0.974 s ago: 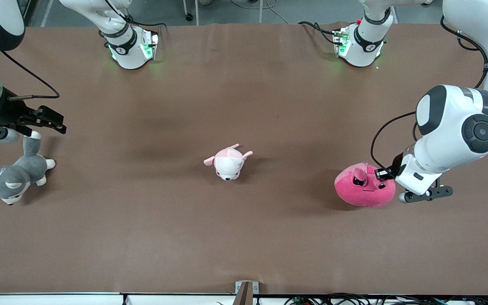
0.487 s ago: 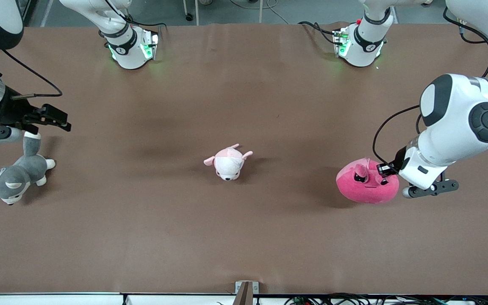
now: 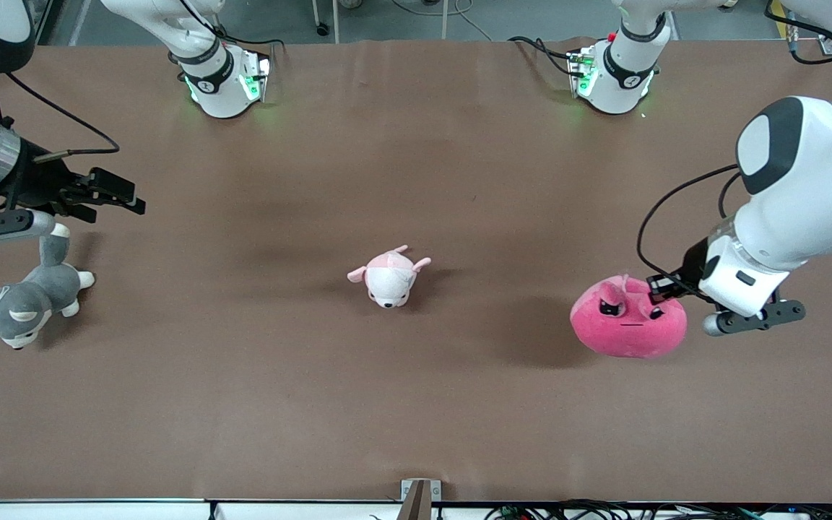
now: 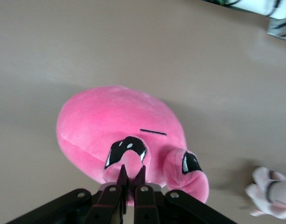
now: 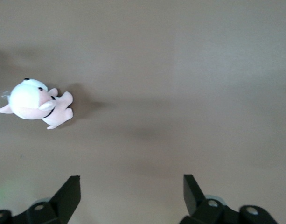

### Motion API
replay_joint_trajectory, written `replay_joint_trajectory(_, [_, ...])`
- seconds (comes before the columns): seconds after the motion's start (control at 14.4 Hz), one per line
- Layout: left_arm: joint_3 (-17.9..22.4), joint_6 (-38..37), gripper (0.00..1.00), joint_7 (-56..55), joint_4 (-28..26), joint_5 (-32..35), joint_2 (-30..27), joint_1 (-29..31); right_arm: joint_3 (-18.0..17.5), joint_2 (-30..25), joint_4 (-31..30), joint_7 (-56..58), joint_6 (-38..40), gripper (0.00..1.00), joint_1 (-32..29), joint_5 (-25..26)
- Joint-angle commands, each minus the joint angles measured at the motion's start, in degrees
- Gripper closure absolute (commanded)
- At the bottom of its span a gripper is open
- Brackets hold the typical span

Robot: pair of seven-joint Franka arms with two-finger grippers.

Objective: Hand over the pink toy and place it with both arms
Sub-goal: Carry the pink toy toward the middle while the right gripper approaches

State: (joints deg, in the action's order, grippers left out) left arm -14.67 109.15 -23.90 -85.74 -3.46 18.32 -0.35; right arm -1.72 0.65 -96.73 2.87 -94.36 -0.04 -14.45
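Observation:
The pink toy [image 3: 625,323] is a round hot-pink plush with angry black eyes. It hangs well above the table near the left arm's end, its shadow cast beside it. My left gripper [image 3: 658,287] is shut on a small flap at the top of the toy. In the left wrist view the fingertips [image 4: 122,173] pinch that flap of the pink toy [image 4: 115,123] right at one eye. Over the right arm's end of the table my right gripper [image 3: 127,199] stands open, nothing between its fingers [image 5: 70,189] but bare table.
A pale pink-and-white plush [image 3: 389,276] lies at the table's middle, also seen in the right wrist view [image 5: 35,102]. A grey-and-white husky plush [image 3: 26,300] lies at the right arm's end, just below the right gripper. Brown table [image 3: 416,419] elsewhere.
The left arm has risen with the pink toy, lifting it off the table. The right gripper has moved toward the table's middle, away from the husky.

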Motion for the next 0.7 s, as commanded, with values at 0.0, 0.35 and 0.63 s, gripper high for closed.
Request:
replay_joint_trajectory(0.0, [-3.16, -1.04, 1.00, -5.79, 3.03, -0.50, 0.31, -2.18, 0.14, 0.31, 0.76, 0.12, 0.40, 0.08, 0.30, -3.47])
replay_joint_trajectory(0.35, [-3.26, -0.52, 1.00, -18.62, 9.10, -0.59, 2.51, -11.05, 0.14, 0.31, 0.76, -0.41, 0.40, 0.18, 2.49, -13.84])
replay_joint_trajectory(0.63, [-3.43, 1.23, 1.00, -29.51, 14.11, -0.94, 4.44, -17.82, 0.14, 1.10, 0.76, -0.58, -0.83, 0.19, 6.10, -21.74])
